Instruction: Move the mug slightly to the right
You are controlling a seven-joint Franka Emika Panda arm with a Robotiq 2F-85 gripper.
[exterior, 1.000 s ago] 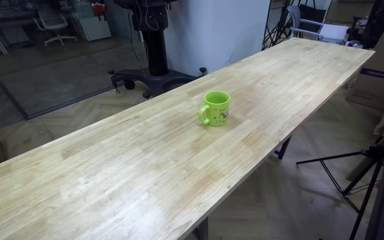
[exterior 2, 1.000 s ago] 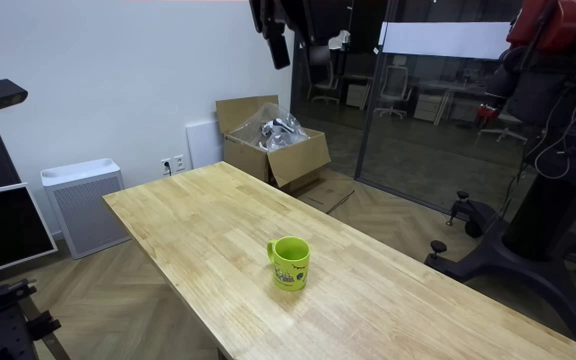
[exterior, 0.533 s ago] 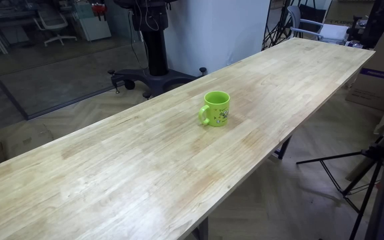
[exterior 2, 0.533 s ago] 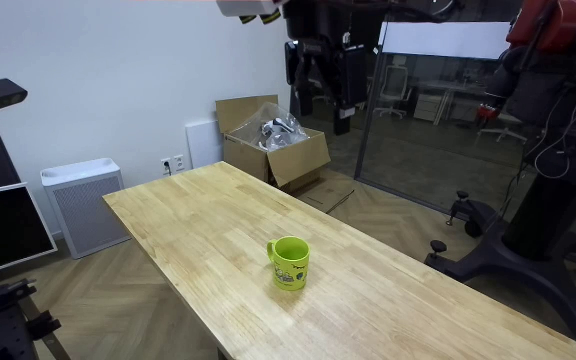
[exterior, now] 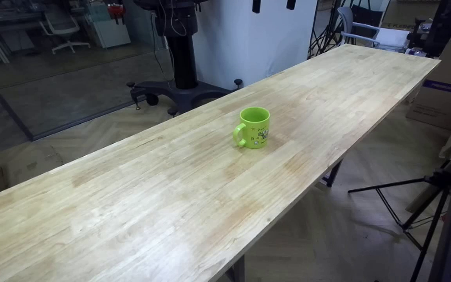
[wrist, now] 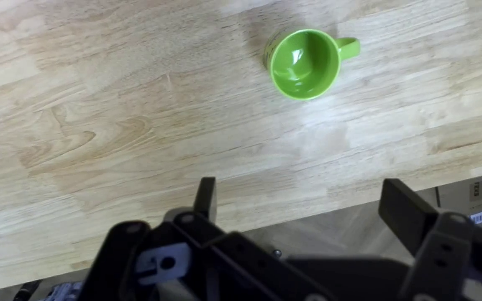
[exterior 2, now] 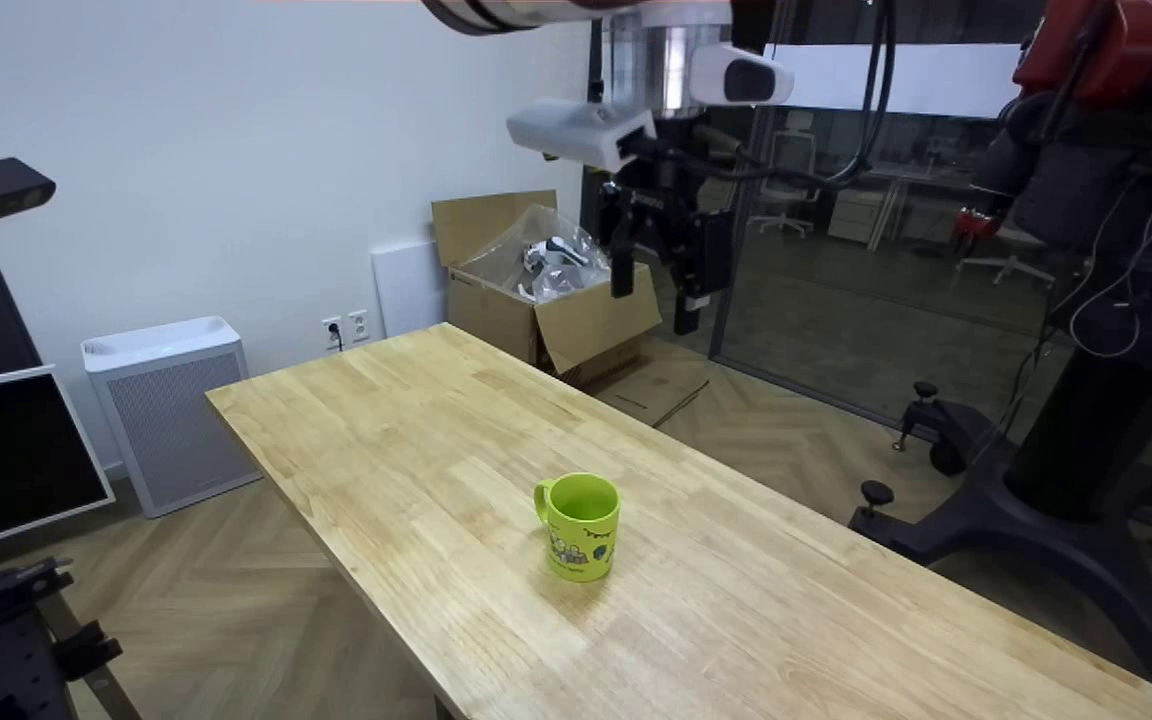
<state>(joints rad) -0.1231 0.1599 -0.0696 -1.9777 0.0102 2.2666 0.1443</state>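
The lime-green mug (exterior: 254,129) stands upright on the long wooden tabletop (exterior: 151,188). It also shows in an exterior view (exterior 2: 582,535), where its handle points to the upper left. In the wrist view the mug (wrist: 303,65) lies above and beyond the fingers, with its open top facing the camera and its handle to the right. My gripper (exterior 2: 654,303) points down, high above the table, apart from the mug. Only its two fingertips (exterior: 273,7) show at the top edge of an exterior view. In the wrist view its fingers (wrist: 299,184) are wide apart with nothing between them.
The table's long edge (wrist: 308,213) runs under the gripper in the wrist view. An open cardboard box (exterior 2: 596,325) stands on the floor past the table's end. A dark wheeled stand (exterior: 184,62) is close to the table's long side. A tripod (exterior: 441,180) stands on the opposite side.
My gripper has come down into view from the top of the picture, with the arm's wrist now showing too. Its fingertips have also entered at the top in one exterior view. The mug has not moved.
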